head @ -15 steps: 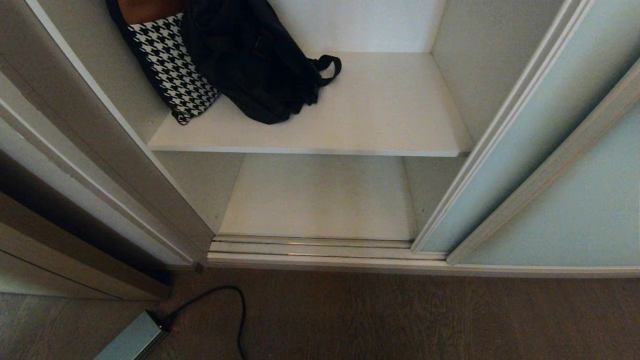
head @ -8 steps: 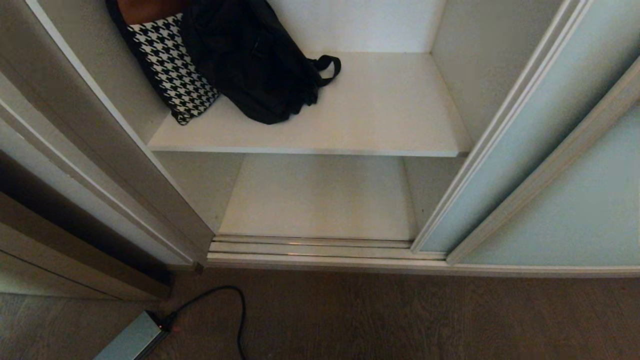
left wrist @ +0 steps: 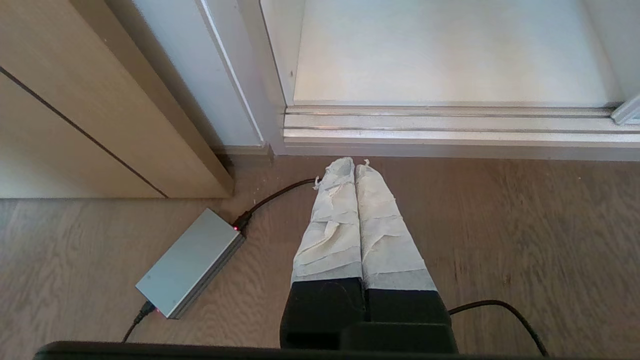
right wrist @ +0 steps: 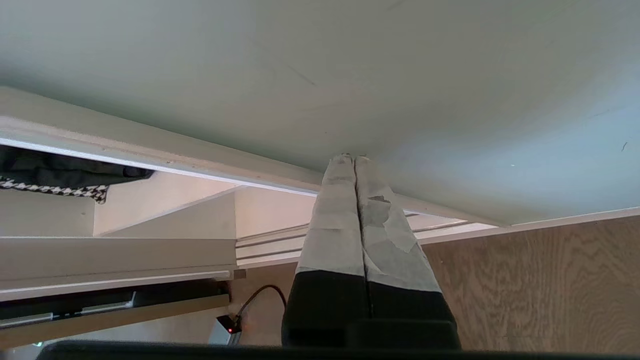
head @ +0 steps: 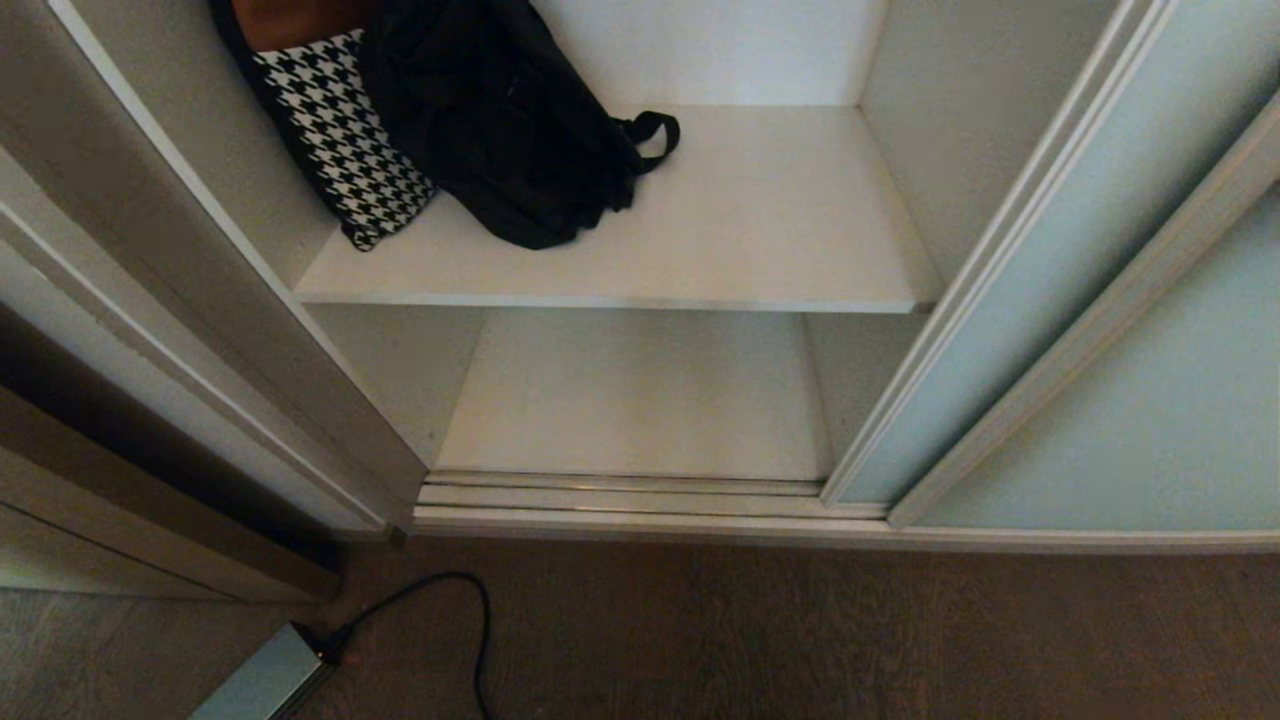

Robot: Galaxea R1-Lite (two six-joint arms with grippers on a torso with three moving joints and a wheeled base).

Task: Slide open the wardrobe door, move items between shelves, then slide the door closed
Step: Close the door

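while the sliding wardrobe door (head: 1120, 330) stands pushed aside to the right, its frosted blue-green glass leaves the wardrobe's inside open to my head camera. a soft black bag (head: 500, 120) with a looped strap slumps at the back left of the upper shelf (head: 760, 230), leaning against a black-and-white houndstooth bag (head: 345, 150) that rests by the left wall. the lower shelf (head: 640, 400) sits bare below, just behind the grooved metal floor track (head: 620, 497).

my right gripper (right wrist: 354, 159) has its taped fingers pressed together, empty, with the tips close up against the glass of the door; i cannot tell whether they touch it. my left gripper (left wrist: 354, 162) hangs low over the wooden floor (left wrist: 500, 225), its wrapped fingers likewise together and holding nothing, pointing toward the track. near it on the floor lies a grey power adapter (left wrist: 192, 262) with a red light and a black cable (left wrist: 272, 197).
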